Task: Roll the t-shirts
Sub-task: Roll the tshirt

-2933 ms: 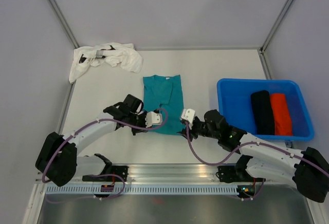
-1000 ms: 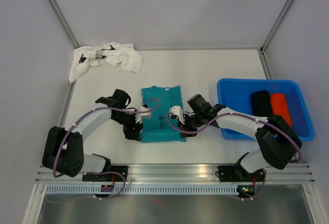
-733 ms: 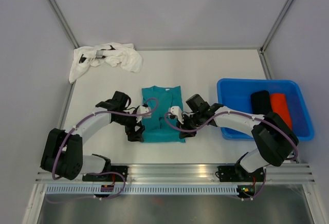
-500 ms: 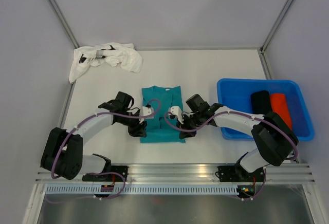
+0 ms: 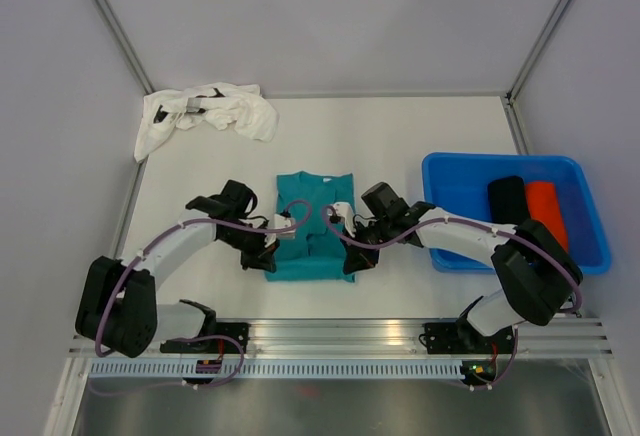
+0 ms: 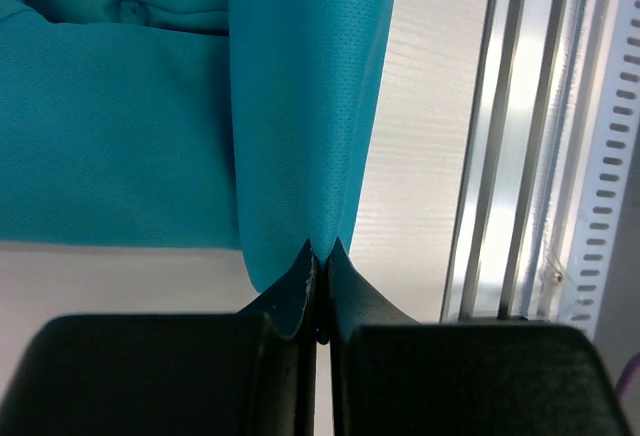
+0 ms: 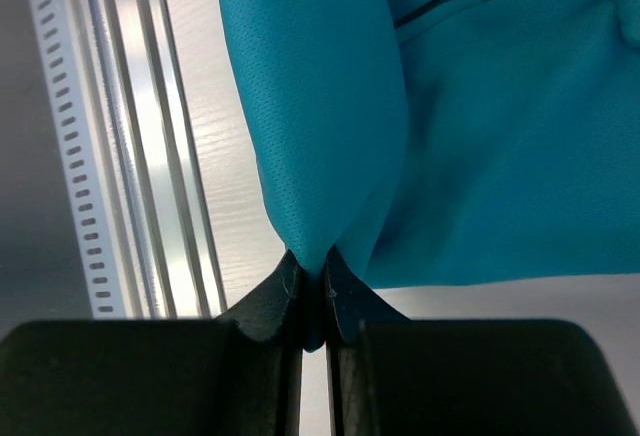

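Note:
The teal t-shirt point(image 5: 312, 224) lies folded into a narrow strip at the table's middle, collar at the far end. My left gripper point(image 5: 270, 256) is shut on its near left corner, the cloth point(image 6: 305, 106) pinched between the fingertips and lifted. My right gripper point(image 5: 348, 258) is shut on the near right corner, with teal cloth point(image 7: 320, 106) rising from its jaws. A white t-shirt point(image 5: 205, 114) lies crumpled at the far left corner. The black t-shirt point(image 5: 510, 216) and the orange-red t-shirt point(image 5: 545, 218) sit rolled in the blue tub point(image 5: 450, 171).
The blue tub stands at the right of the table. An aluminium rail point(image 5: 340, 334) runs along the near edge, close behind both grippers. Grey walls enclose the table on three sides.
My left gripper slid in to the shirt's near left corner and shut on it. The near hem is now lifted and drawn a little toward the table's near edge. The right gripper shut on the near right corner.

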Controlling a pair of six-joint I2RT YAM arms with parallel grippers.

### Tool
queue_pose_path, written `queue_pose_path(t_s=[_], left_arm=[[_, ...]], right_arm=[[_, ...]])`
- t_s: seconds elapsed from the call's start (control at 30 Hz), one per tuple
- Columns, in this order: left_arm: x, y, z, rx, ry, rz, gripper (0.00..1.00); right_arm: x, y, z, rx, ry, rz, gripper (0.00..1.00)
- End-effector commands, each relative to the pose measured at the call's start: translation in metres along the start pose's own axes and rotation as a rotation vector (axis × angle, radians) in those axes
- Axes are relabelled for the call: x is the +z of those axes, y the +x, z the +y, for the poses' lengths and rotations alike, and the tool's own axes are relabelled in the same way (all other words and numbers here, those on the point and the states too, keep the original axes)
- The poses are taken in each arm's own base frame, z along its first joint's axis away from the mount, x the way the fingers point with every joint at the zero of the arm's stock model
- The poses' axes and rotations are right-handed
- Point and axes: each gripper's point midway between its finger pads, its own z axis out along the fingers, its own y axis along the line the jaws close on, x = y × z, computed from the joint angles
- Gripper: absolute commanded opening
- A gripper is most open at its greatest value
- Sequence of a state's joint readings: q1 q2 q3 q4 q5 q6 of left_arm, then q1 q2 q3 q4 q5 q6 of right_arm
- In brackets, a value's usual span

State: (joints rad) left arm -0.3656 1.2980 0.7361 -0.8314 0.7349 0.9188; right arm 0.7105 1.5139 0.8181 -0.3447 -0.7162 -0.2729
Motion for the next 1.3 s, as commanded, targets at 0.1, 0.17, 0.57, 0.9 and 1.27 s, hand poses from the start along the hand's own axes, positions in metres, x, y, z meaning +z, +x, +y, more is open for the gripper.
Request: queue_pose_path(t_s=[0.1, 0.17, 0.57, 0.9, 1.27], left_arm=[[-0.015, 0.011, -0.029, 0.035, 0.097, 0.059, 0.02], [-0.008, 0.014, -0.032, 0.010, 0.127, 0.049, 0.02], [0.008, 0.010, 0.025, -0.201, 0.102, 0.040, 0.06], [0.011, 0.010, 0.033, -0.259, 0.096, 0.059, 0.12], [0.007, 0.004, 0.036, -0.298, 0.050, 0.044, 0.22]], right_arm=[[0.007, 0.005, 0.048, 0.082, -0.171, -0.025, 0.04], [0.010, 0.011, 0.052, 0.102, -0.190, -0.014, 0.11], [0.015, 0.013, -0.006, 0.253, -0.002, -0.034, 0.37], [-0.009, -0.002, -0.018, 0.270, 0.191, -0.169, 0.37], [-0.016, -0.055, 0.040, 0.042, 0.133, -0.392, 0.12]])
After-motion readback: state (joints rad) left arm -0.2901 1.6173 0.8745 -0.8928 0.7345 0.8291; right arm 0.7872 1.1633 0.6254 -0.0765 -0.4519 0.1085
